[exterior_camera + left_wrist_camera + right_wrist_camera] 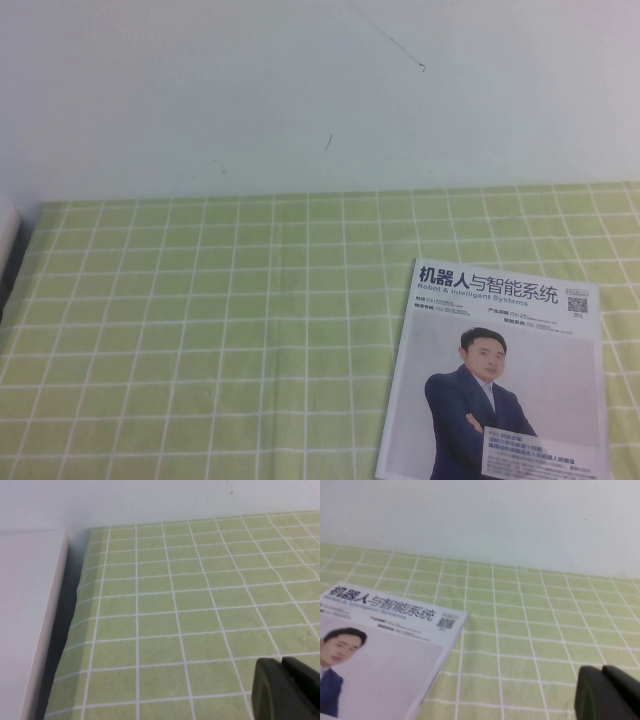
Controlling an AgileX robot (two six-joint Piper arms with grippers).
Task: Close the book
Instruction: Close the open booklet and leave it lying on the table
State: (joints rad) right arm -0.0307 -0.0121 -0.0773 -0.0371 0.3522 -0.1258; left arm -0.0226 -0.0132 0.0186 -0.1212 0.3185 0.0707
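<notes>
Closed magazine [500, 350] lay at 5 o'clock, bottom cropped; left gripper [281, 664] over bare tablecloth [175, 605], right gripper [603, 674] beside magazine, both half-hidden, pinched together, empty

A green checked cloth [250, 280] covers the bench [150, 400]; a closed book [520, 350] lies flat on the cloth's near right part.

A plain pale wall [300, 90] fills 12 o'clock, faintly scratched; a green cloth [200, 330] gridded in white spreads below it; a white panel [7, 235] edges 9 o'clock; the light is soft, even.
</notes>
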